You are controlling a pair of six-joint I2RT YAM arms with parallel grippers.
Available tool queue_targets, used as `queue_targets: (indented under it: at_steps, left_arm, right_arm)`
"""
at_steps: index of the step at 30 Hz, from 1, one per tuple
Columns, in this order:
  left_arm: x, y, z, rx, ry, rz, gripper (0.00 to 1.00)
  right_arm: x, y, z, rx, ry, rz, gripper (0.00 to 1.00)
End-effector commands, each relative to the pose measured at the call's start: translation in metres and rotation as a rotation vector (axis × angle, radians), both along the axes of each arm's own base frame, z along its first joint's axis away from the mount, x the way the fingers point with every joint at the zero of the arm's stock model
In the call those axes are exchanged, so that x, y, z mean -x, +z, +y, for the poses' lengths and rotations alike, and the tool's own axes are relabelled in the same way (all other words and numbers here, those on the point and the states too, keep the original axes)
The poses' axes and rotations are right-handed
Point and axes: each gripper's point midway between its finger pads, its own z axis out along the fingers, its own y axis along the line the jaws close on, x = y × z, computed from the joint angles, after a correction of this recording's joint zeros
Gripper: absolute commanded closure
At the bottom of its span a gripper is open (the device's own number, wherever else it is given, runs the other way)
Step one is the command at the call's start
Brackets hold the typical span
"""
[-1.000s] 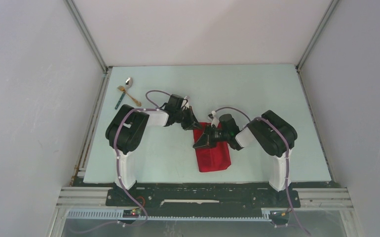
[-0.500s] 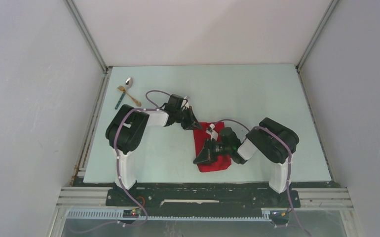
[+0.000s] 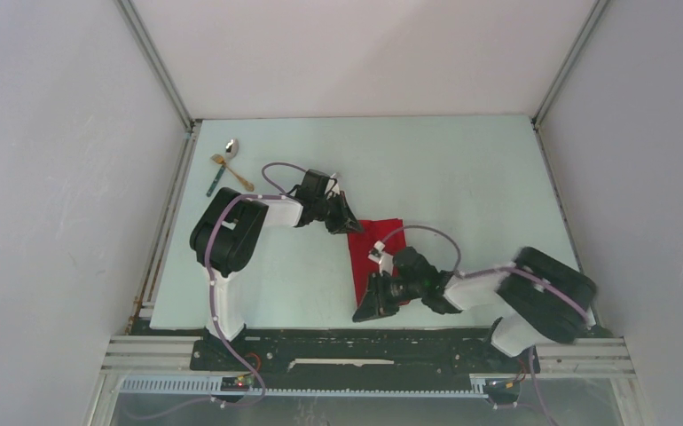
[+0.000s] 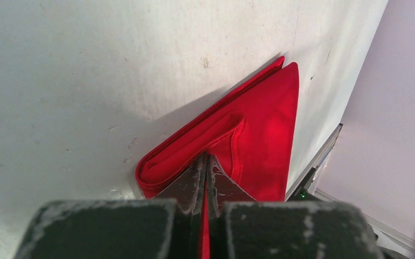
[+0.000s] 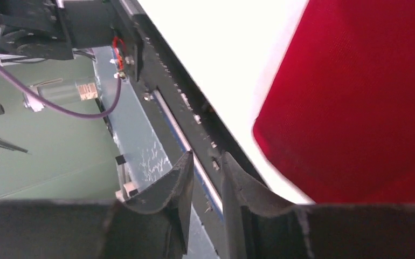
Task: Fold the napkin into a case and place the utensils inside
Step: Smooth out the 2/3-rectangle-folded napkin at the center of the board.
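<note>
The left tool [image 3: 349,224] is clamping down on the far left corner of the napkin [image 3: 380,241], and the left wrist view is showing it plainly: both fingers [image 4: 192,181] are pressing together with a thin red strip of cloth pinched between them. The napkin is lying folded on the worktop [image 3: 462,177], roughly at its middle and slightly toward the near edge, as a layered red rectangle running from far to near. Its stacked edges and a rounded fold are showing right beside the pinching fingers.

Over to the right tool [image 3: 366,311]: it is hovering low at the near left corner of the napkin, right at the front edge of the worktop. From the right wrist camera its fingers [image 5: 181,178] are standing slightly parted, a narrow gap between them, and nothing is sitting in that gap. The tips are pointing at the black frame rail [image 5: 162,70] along the worktop's front edge, with the red cloth lying just off to one side and not touching them. The right arm is stretching low across the front of the worktop, its elbow out toward the right side.

The utensils are waiting well apart from all this, in the far left corner of the worktop. The spoon [image 3: 231,146] is lying farthest back, the gold fork [image 3: 234,173] just nearer, and the spoon's teal handle [image 3: 215,183] is angling beneath the fork, the two appearing to cross. Neither tool is near them.
</note>
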Motion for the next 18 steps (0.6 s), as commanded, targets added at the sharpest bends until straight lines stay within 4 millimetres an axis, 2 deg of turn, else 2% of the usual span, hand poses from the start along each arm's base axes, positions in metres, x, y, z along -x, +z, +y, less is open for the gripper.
queue_targets:
  at_steps: [1,2,5,6,9,10,11,12,14,18]
  left_arm:
    - [0.012,-0.023,0.02,-0.12,-0.002,0.038,0.94]
    - [0.012,-0.017,0.02,-0.12,-0.009,0.024,0.9]
    - [0.013,0.001,0.021,-0.121,-0.03,-0.004,0.73]
    - [0.012,0.01,0.02,-0.11,-0.036,-0.017,0.67]
    - [0.012,0.038,0.017,-0.082,-0.046,-0.049,0.55]
    - [0.012,0.048,0.016,-0.073,-0.05,-0.061,0.52]
    - [0.014,0.058,0.017,-0.071,-0.054,-0.072,0.49]
    - [0.015,0.068,0.017,-0.07,-0.059,-0.087,0.45]
    - [0.02,0.091,0.017,-0.072,-0.071,-0.126,0.42]
    - [0.043,0.114,0.019,-0.113,-0.105,-0.167,0.4]
  right_arm:
    - [-0.028,0.031,-0.037,0.156,-0.073,-0.2,0.6]
    - [-0.039,0.041,-0.05,0.184,-0.115,-0.236,0.53]
    - [-0.08,0.06,-0.1,0.217,-0.295,-0.249,0.41]
    - [-0.098,0.057,-0.126,0.246,-0.391,-0.225,0.37]
    - [-0.121,0.053,-0.16,0.212,-0.493,-0.125,0.31]
    - [-0.124,0.05,-0.165,0.187,-0.499,-0.085,0.26]
    - [-0.126,0.047,-0.166,0.159,-0.49,-0.052,0.08]
    - [-0.126,0.044,-0.166,0.138,-0.478,-0.025,0.01]
    - [-0.125,0.034,-0.164,0.132,-0.45,0.011,0.0]
    - [-0.117,0.016,-0.157,0.167,-0.412,0.03,0.09]
